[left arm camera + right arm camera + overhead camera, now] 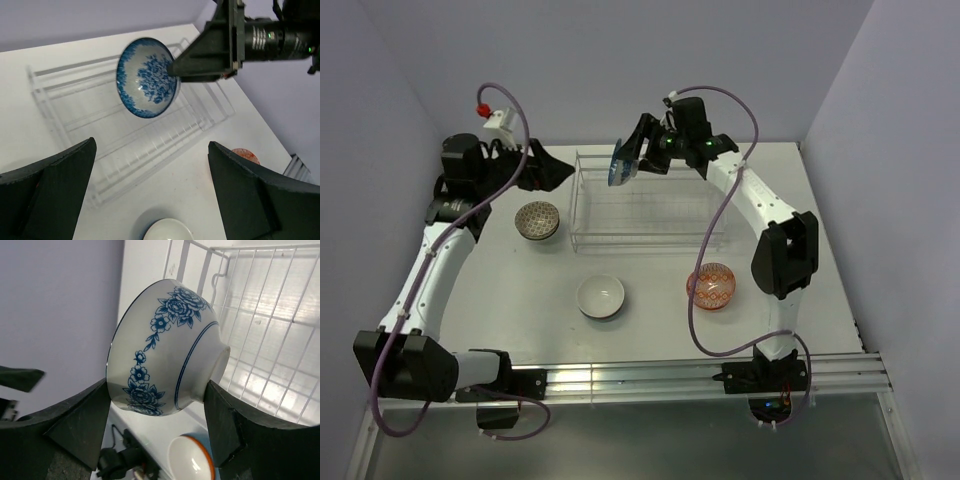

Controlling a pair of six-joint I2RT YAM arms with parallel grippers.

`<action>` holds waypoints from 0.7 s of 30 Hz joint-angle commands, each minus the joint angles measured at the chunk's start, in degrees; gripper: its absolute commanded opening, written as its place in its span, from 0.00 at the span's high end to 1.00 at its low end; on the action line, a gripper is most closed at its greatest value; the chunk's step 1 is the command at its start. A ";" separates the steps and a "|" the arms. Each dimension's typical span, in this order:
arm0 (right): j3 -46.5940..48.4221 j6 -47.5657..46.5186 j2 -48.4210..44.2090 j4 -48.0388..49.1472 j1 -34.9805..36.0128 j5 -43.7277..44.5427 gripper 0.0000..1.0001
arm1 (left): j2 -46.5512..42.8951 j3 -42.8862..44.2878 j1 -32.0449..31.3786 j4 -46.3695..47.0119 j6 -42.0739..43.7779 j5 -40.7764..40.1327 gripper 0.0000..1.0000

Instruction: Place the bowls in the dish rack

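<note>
My right gripper (634, 158) is shut on the blue-and-white bowl (619, 166). It holds the bowl on edge above the far left end of the dish rack (650, 235). In the right wrist view the pads (85, 415) clamp the bowl (165, 340) at rim and foot. In the left wrist view the bowl (147, 77) hangs over the rack (100, 125). My left gripper (563, 172) is open and empty just left of the rack. The grey-brown bowl (537, 220), white bowl (601, 296) and orange-red bowl (712, 286) sit on the table.
The left wrist view shows the white bowl (167, 231) below the open jaws and the orange-red bowl (245, 155) at the right. A bowl with a white inside (192, 457) shows under the held one in the right wrist view. Walls close in on three sides.
</note>
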 commanded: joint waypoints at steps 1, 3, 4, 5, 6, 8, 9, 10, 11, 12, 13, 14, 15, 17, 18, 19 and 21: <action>6.60 -5.29 1.81 -0.79 3.33 5.39 1.00 | -2.32 2.47 5.88 -3.79 -2.44 2.77 0.00; 8.09 -6.35 2.96 -1.41 4.39 7.57 1.00 | -3.02 2.12 10.26 -3.80 -3.85 4.36 0.01; 8.97 -7.49 3.75 -1.59 4.91 8.46 1.00 | -3.38 1.08 11.94 -3.01 -4.29 4.81 0.01; 9.24 -8.02 4.02 -1.50 5.96 9.34 1.00 | -3.73 0.54 13.18 -2.39 -4.73 6.03 0.00; 9.68 -8.81 4.37 -1.50 6.50 10.65 1.00 | -4.34 -0.07 15.37 -1.87 -5.52 6.48 0.01; 10.03 -9.52 5.42 -1.32 7.72 11.89 1.00 | -5.05 -1.83 18.10 -0.37 -6.83 8.14 0.01; 10.12 -9.87 5.86 -1.15 8.17 12.16 1.00 | -5.22 -2.18 18.81 -0.02 -7.10 8.76 0.00; 10.21 -10.22 6.56 -1.06 8.78 12.51 1.00 | -5.23 -2.80 19.42 0.51 -7.37 9.37 0.00; 10.38 -10.57 7.00 -1.06 9.05 12.95 1.00 | -5.31 -3.06 20.21 0.60 -7.54 9.64 0.01; 10.82 -11.53 7.70 -0.97 9.31 13.30 1.00 | -5.40 -3.24 20.57 0.69 -7.63 9.90 0.01; 11.00 -11.98 8.06 -0.80 9.75 14.09 1.00 | -5.40 -3.76 20.83 0.95 -7.81 10.26 0.01; 11.17 -12.50 8.41 -0.80 10.19 14.53 1.00 | -5.66 -4.03 21.27 1.47 -7.90 10.61 0.01; 11.70 -13.21 9.28 -0.80 10.80 14.80 1.00 | -5.84 -4.38 21.45 1.65 -7.98 10.78 0.01; 12.58 -13.65 10.17 -0.80 11.33 15.15 1.00 | -5.93 -4.82 22.06 2.09 -8.07 11.40 0.01; 12.76 -14.52 10.87 -0.80 11.77 15.76 1.00 | -6.02 -5.08 22.15 2.01 -8.07 11.75 0.01; 12.84 -14.88 11.14 -0.88 11.95 16.63 1.00 | -6.10 -5.17 22.33 2.09 -8.07 11.93 0.01; 13.11 -15.93 12.01 -0.80 12.13 17.52 1.00 | -6.45 -5.79 22.77 2.53 -8.33 12.28 0.00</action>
